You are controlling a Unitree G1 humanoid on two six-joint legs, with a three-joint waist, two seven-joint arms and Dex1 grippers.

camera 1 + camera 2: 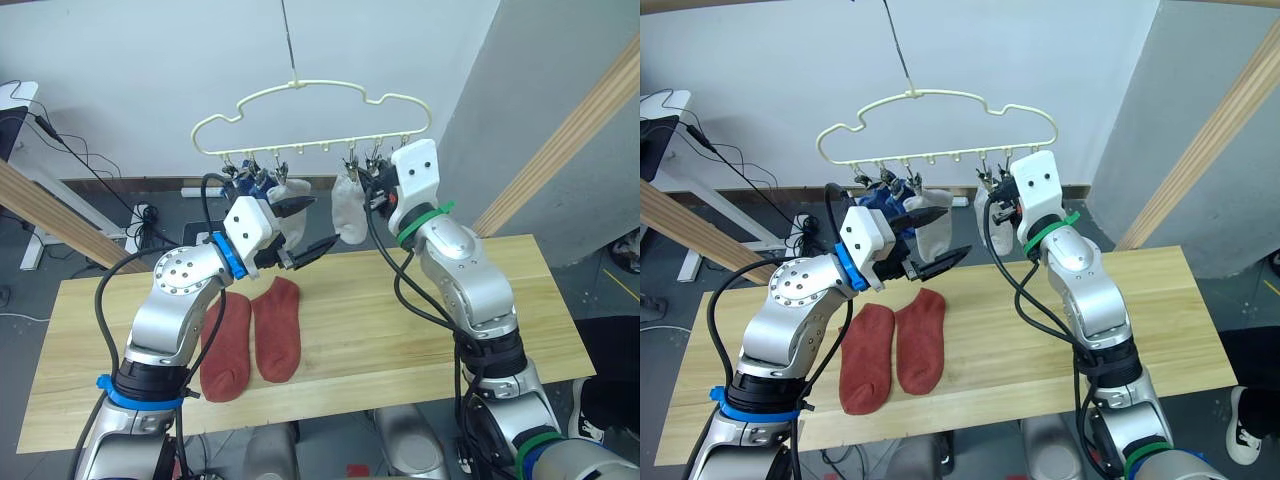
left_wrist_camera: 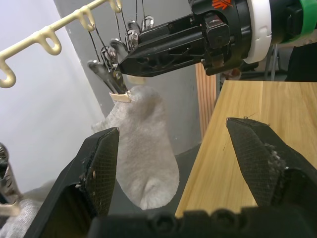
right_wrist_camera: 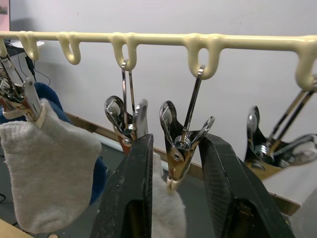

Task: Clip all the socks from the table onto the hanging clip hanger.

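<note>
Socks: grey (image 1: 350, 213) and blue (image 1: 880, 198) pairs clipped on hanger (image 1: 312, 115); two red socks (image 1: 255, 338) left on counter (image 1: 420, 330). Left gripper (image 1: 305, 230) open, empty. Right gripper (image 3: 176, 188) straddling clip (image 3: 181, 144), slightly parted.

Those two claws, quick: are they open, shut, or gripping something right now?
Left gripper: open, holding nothing, facing a hung grey sock.
Right gripper: fingers around a metal clip on the clip hanger; whether they are squeezing it cannot be told.

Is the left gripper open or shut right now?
Open. The left gripper has its two fingers spread wide with nothing between them, facing the hung grey sock.
</note>
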